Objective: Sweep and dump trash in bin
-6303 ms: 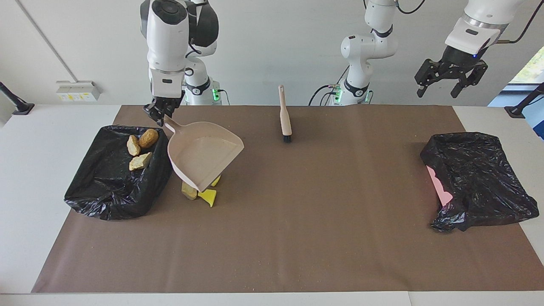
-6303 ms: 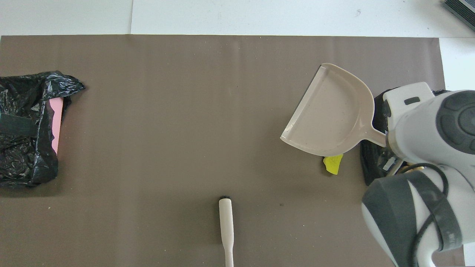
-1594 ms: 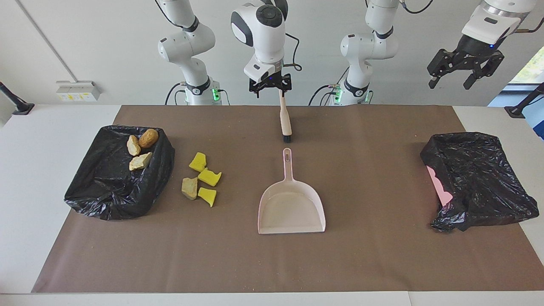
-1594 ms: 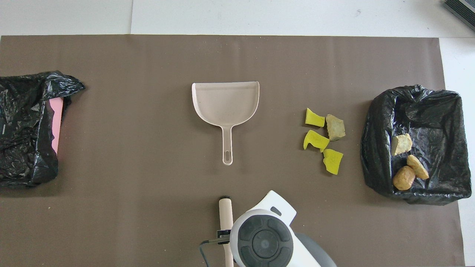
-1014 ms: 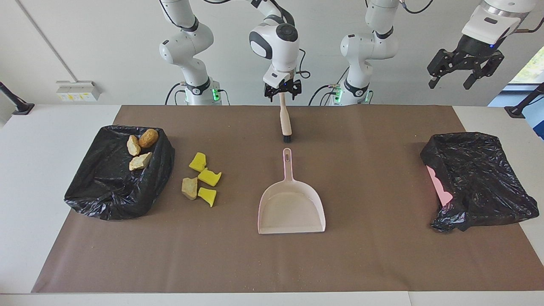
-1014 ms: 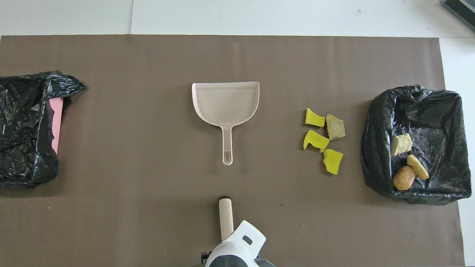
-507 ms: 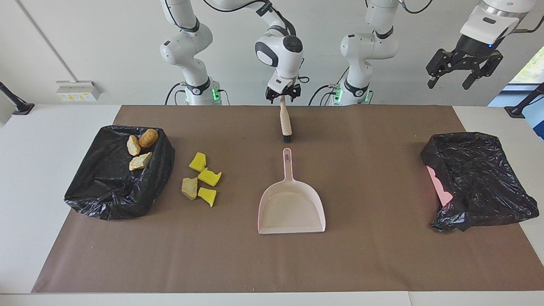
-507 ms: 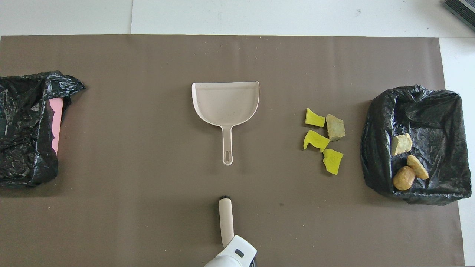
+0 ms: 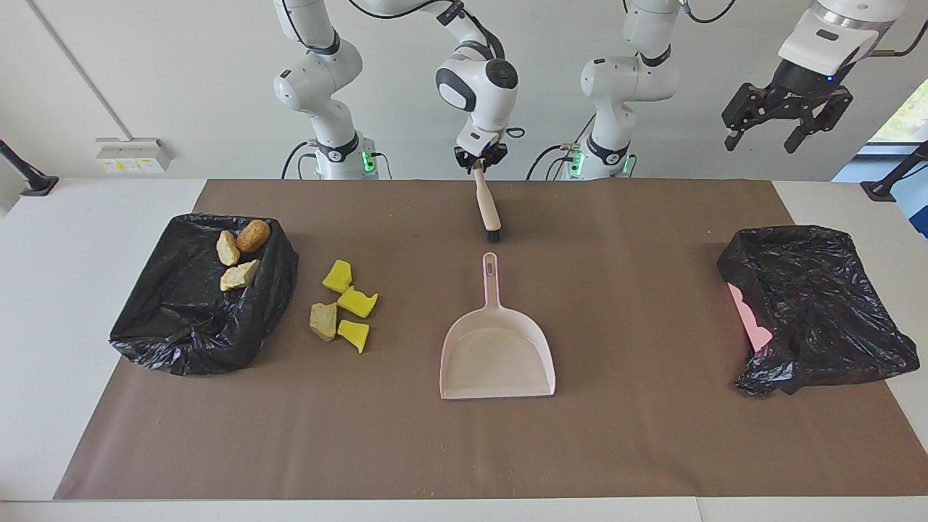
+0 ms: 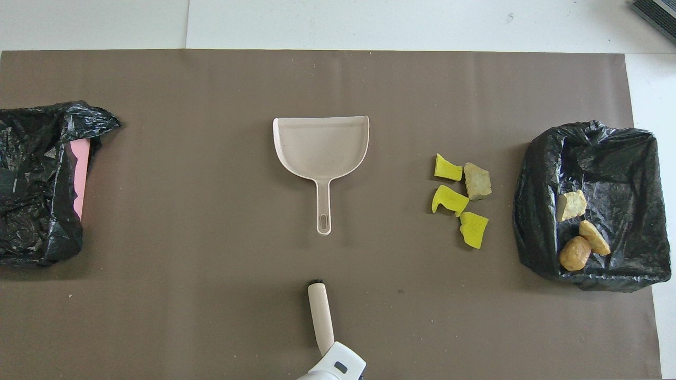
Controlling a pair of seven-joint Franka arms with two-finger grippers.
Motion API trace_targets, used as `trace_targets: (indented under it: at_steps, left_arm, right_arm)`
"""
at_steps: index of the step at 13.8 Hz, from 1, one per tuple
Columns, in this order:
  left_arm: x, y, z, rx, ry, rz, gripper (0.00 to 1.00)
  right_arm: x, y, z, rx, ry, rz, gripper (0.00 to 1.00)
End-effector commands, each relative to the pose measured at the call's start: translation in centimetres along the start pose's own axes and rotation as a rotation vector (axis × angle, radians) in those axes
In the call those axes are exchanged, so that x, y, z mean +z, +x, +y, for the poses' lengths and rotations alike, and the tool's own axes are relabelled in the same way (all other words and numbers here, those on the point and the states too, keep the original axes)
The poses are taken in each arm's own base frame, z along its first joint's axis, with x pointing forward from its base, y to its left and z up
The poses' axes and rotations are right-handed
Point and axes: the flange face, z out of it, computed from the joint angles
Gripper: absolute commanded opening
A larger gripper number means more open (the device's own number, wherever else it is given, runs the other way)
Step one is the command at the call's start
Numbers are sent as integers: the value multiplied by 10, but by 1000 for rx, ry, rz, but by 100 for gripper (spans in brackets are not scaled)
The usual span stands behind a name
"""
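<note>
Brown mat [image 9: 623, 304] w/ crumbs, white wall [image 9: 167, 72]

Table [image 9: 43, 304]: brown mat [image 9: 616, 449] carrying dustpan [image 9: 497, 355], brush [image 9: 488, 206], scraps [image 9: 341, 308], two bins [image 9: 196, 304].

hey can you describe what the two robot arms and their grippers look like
Both arms are glossy white with rounded dark grey joint caps and black cables trailing from them. Small green lights glow at both bases. The right gripper and left gripper are black, two-fingered linkage claws on white wrist housings; a small blue light shows on the left one.
</note>
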Motion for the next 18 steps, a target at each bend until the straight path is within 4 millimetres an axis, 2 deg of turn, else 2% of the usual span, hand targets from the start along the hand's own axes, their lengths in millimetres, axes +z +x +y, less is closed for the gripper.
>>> trace_targets:
  at_steps: [1,2,4,5,6,8,10,12,13,14,15,16,17,18]
  left_arm:
    - [16,3,36,41,-7,26,100]
    - [28,11,56,45,-8,35,100]
    - [60,28,102,37,-17,85,100]
    - [79,32,124,43,-23,102,100]
    - [109,41,146,50,-29,113,100]
    - [154,56,188,38,-45,135,100]
    - [200,67,234,21,-52,120,100]
    - [255,75,288,-21,-61,128,100]
    - [274,80,297,-44,-72,144,100]
    - [291,79,317,-36,-82,148,100]
    - [306,79,328,-38,-88,153,100]
    - [317,79,335,-51,-92,153,100]
    - [333,73,354,-30,-93,144,100]
    - [343,70,361,-19,-91,138,100]
  right_arm:
    - [-8,-5,-2,33,19,-5,4]
    - [-8,-3,-1,35,20,-3,0]
    - [-16,1,1,37,28,8,0]
    - [-22,4,4,40,33,11,0]
    - [-37,8,17,53,40,20,0]
    - [-73,18,58,58,46,14,0]
    - [-95,29,102,71,34,-11,0]
    - [-107,46,150,98,-2,-16,0]
    - [-110,57,173,106,-37,-2,0]
    - [-112,70,194,119,-48,13,0]
    - [-111,84,212,129,-77,39,0]
    - [-109,101,233,137,-98,77,0]
    - [-109,121,256,118,-91,103,0]
    - [-108,143,283,99,-70,113,0]
